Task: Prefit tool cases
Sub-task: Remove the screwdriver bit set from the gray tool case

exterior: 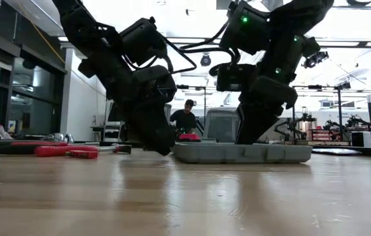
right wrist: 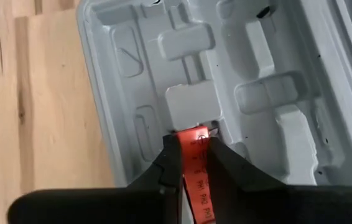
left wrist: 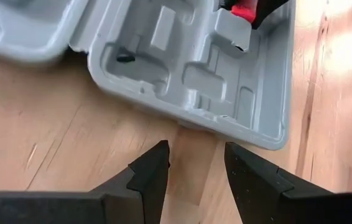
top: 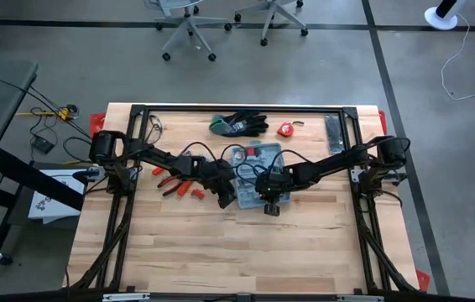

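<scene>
The tool case (top: 250, 172) is a pale grey-blue plastic, same shade all through its moulded inside, sitting on a light wood table (top: 221, 243) with a visible plank grain. The right gripper (right wrist: 188, 163) is dark, pinching a red strip (right wrist: 196, 168) printed with small black markings. Near the table's far edge: black-and-green gloves (top: 237, 124) and a small red tape measure (top: 285, 129). Red-handled tools (top: 179, 183) lie toward the left edge.
</scene>
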{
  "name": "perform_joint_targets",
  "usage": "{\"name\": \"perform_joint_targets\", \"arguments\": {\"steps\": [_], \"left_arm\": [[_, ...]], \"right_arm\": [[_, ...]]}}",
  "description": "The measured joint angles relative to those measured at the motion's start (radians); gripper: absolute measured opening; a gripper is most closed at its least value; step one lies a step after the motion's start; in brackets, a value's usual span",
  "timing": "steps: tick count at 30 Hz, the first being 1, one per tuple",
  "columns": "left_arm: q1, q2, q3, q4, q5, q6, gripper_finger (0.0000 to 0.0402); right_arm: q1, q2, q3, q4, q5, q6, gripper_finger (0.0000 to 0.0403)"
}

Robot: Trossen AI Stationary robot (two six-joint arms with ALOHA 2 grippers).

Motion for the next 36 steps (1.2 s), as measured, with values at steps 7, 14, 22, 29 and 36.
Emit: {"name": "perform_joint_targets", "arguments": {"steps": [7, 14, 22, 29, 36], "left_arm": [[-0.001, 0.0, 0.0, -0.004, -0.019, 0.001, 0.0149], [-0.001, 0.0, 0.001, -0.008, -0.024, 0.019, 0.0149], [-0.001, 0.0, 0.001, 0.029, -0.018, 0.026, 0.0149], [-0.001, -0.001, 0.075, 0.071, -0.019, 0.123, 0.0149], [0.01, -0.001, 0.14, 0.034, -0.056, 0.263, 0.0149]], "right_arm": [[0.005, -0.079, -0.012, -0.009, -0.007, 0.084, 0.0035], [0.006, -0.174, -0.009, -0.027, 0.03, 0.112, 0.0005], [-0.009, -0.199, -0.007, -0.049, 0.045, 0.135, 0.0002], [-0.022, -0.181, -0.007, -0.039, -0.016, 0.127, 0.0057], [-0.032, -0.176, -0.006, -0.048, 0.016, 0.105, 0.0144]]}}
